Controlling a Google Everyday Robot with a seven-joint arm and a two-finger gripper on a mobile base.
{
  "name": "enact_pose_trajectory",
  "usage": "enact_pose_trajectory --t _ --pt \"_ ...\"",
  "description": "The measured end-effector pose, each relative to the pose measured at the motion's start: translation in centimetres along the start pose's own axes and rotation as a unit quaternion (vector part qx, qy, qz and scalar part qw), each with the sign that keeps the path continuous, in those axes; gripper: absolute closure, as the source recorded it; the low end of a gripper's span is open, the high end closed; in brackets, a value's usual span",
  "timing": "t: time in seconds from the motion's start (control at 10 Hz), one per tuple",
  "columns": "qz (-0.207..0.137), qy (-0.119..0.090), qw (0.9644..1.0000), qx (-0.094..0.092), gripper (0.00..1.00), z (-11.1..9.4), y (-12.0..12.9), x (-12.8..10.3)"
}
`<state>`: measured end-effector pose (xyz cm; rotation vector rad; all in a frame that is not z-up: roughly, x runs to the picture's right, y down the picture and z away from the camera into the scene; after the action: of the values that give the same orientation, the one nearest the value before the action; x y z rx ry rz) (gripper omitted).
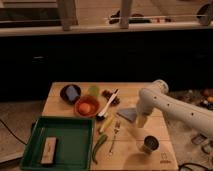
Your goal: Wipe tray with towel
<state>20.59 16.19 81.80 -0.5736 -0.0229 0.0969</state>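
The gripper (142, 120) hangs low over the right-centre of the wooden table (131, 156), pointing down at the end of the white arm (175, 107), which reaches in from the right. Its jaws stand wide and hold nothing. It is just beside the right edge of the towel (127, 114); whether it touches the cloth cannot be told.

The towel lies flat on the table, left of the gripper and well apart from the tray (72, 142). The tray sits at the near left corner of the table, with a wooden block (48, 150) lying in its left half.

Just beyond the tray's far right corner is an orange bowl (86, 106), and farther left a dark bowl (70, 93). A white utensil (109, 102) lies slanted between the orange bowl and the towel. A fork (115, 132) lies nearer than the towel, a green vegetable (99, 146) beside the tray's right rim, and a metal cup (149, 144) stands near the gripper, on its near side.
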Motion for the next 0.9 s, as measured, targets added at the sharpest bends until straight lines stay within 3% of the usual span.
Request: enact_pose_trajectory --t 0.6,0.9 --pt "-0.056 0.002 0.9983 -0.011 0.2 1.4 -0.5 -1.9" --pt "-0.071 -0.012 0.9973 -0.016 0.2 2.4 -1.3 -1.8"
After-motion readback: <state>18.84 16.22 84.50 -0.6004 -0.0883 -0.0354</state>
